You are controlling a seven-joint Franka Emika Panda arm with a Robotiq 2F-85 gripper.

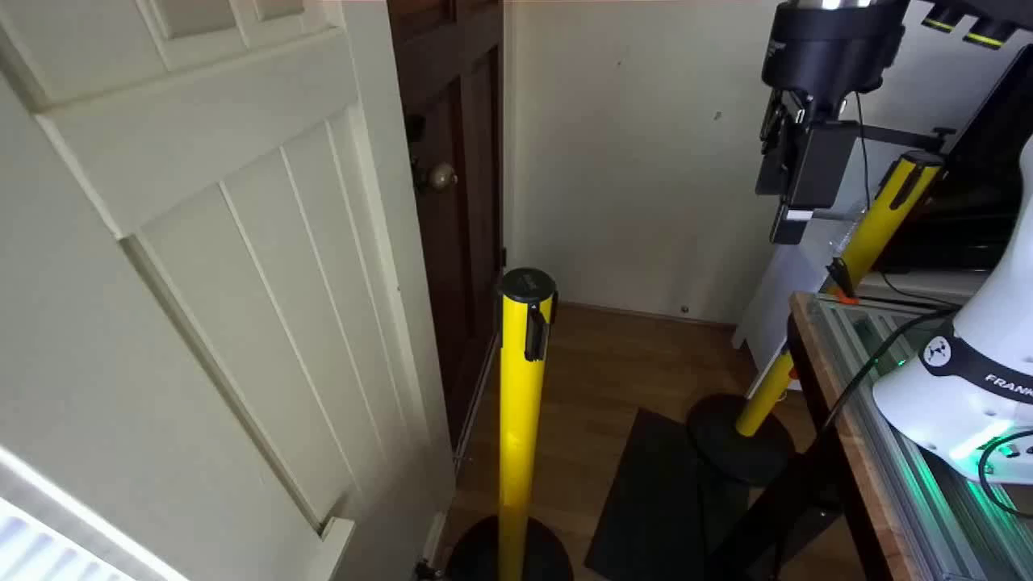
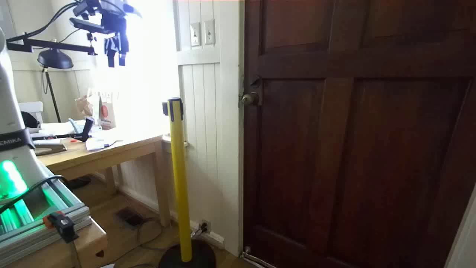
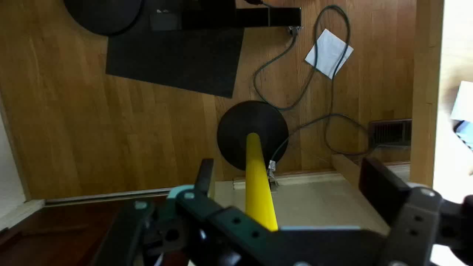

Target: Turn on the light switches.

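In an exterior view, the light switches (image 2: 195,34) sit between two and three o'clock from the spread hand (image 2: 116,61); likely light, springy: nudge tips, don't grip.

The arm (image 1: 1001,294) is white, lit green at its base (image 1: 920,420). A black band (image 1: 978,374) bears a round logo (image 1: 937,352) and "FRANK". The gripper (image 3: 292,181) is black, with blocky fingers (image 3: 382,189) and round screws (image 3: 428,192).

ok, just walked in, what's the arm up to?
The Franka arm holds nothing; its fingers are open, pointing down in mid-air. The job is the two light switches on the white wall beside the brown door. The fingers aren't touching them; whether they're on is too small to tell.
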